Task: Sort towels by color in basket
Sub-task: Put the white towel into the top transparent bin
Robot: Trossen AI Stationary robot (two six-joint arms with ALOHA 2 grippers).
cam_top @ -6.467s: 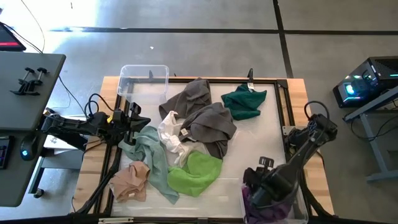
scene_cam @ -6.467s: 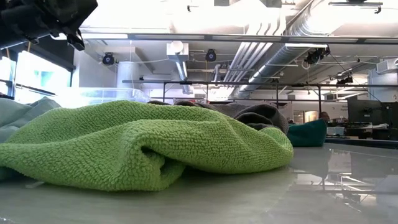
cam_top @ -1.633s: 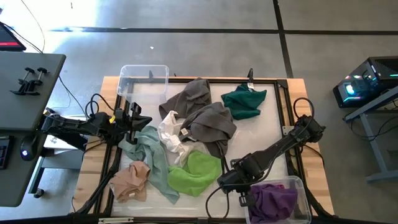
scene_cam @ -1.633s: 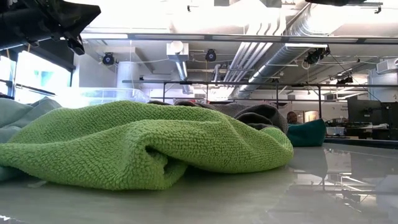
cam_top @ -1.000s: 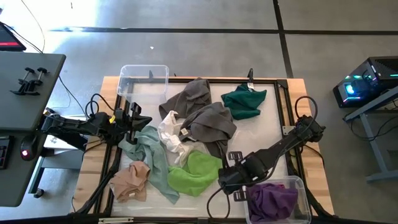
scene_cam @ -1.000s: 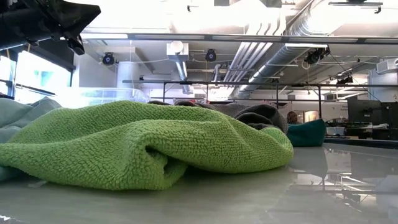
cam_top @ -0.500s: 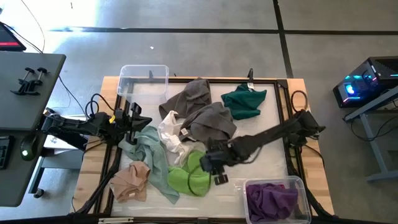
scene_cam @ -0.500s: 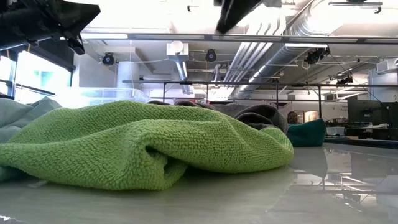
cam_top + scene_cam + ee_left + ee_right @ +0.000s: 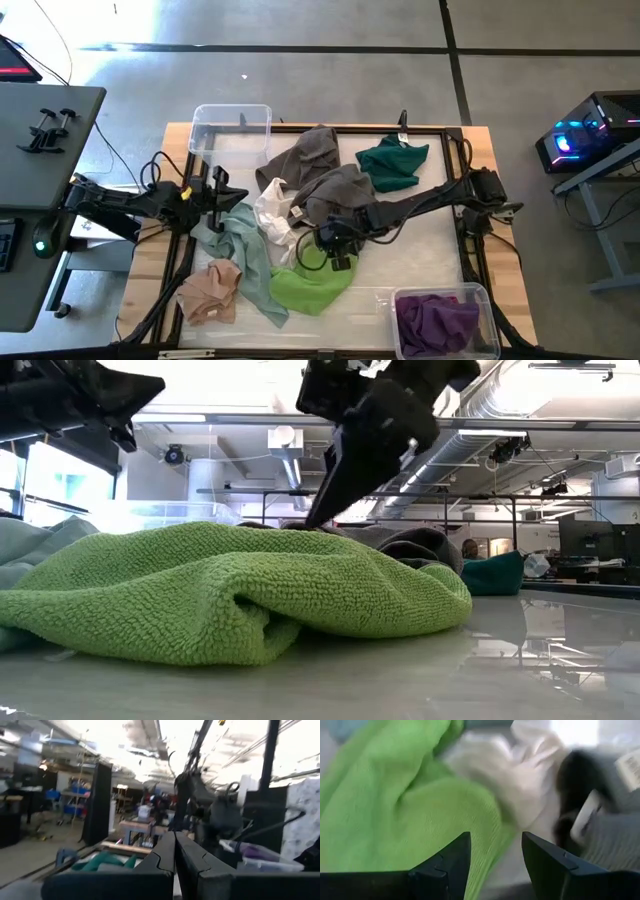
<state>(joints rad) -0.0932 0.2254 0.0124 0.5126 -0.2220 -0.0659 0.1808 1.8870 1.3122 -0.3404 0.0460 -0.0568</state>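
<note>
Right gripper point(image 9: 335, 250) is hanging open-jawed over the lime green towel point(image 9: 312, 280), holding nothing.

The right arm is reaching across the table point(image 9: 420, 255) from the right, its jaws standing apart above the far edge of the lime green towel, beside the white towel point(image 9: 272, 215) and a grey towel point(image 9: 340, 200). The left gripper point(image 9: 215, 195) is waiting at the table's left edge, jaws pressed together and empty, near the pale mint towel point(image 9: 245, 255). The purple towel point(image 9: 435, 320) is lying in a clear bin point(image 9: 440, 293) at the near right corner; the dark teal towel point(image 9: 392, 163) is sitting at the far right, and the peach towel point(image 9: 210, 288) at the near left.
</note>
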